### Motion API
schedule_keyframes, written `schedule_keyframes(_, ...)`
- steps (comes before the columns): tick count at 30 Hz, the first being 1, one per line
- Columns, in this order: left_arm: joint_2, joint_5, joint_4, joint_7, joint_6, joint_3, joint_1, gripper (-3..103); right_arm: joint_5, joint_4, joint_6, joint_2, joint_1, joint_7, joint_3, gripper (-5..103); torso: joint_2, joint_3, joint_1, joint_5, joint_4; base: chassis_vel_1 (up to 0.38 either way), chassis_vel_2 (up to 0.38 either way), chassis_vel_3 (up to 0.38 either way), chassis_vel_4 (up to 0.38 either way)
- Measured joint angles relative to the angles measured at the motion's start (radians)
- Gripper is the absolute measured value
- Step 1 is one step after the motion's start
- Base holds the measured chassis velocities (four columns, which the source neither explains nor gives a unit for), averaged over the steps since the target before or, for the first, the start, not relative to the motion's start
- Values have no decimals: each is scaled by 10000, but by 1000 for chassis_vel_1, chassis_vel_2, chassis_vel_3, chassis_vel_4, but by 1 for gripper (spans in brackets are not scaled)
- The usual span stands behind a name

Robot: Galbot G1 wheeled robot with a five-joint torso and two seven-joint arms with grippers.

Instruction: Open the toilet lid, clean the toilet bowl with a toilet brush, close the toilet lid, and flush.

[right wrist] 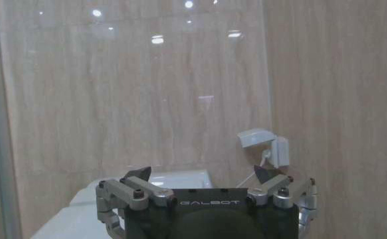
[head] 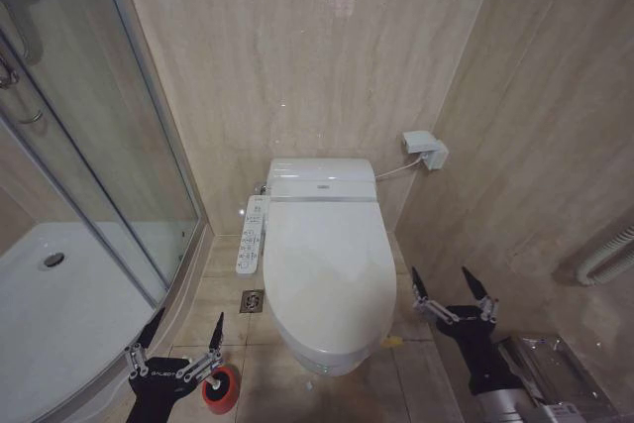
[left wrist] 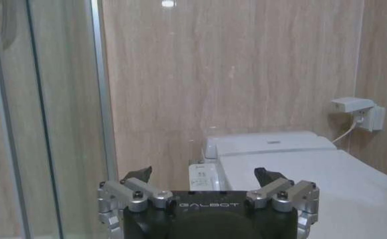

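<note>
Both hands, left hand and right hand, hang released beside the closed toilet lid, probably ready to lift it.

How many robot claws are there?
2. The left claw is open, low beside the toilet lid, above the red brush holder. The right claw is open on the lid's other side.

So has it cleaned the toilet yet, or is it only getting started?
It looks like the start, though a finished job would look similar. The toilet lid is shut. The toilet brush stands in its red holder on the floor. The left gripper and the right gripper hover open and empty either side. Presumably opening, scrubbing, closing and flushing remain.
</note>
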Motion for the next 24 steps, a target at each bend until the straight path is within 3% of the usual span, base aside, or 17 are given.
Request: schedule_keyframes(24, 0, 0, 0, 0, 0, 0, 0, 100, -30, -13, -96, 29, 3, -85, 52, 100, 0, 0, 0, 0, 0, 0, 0, 0, 0)
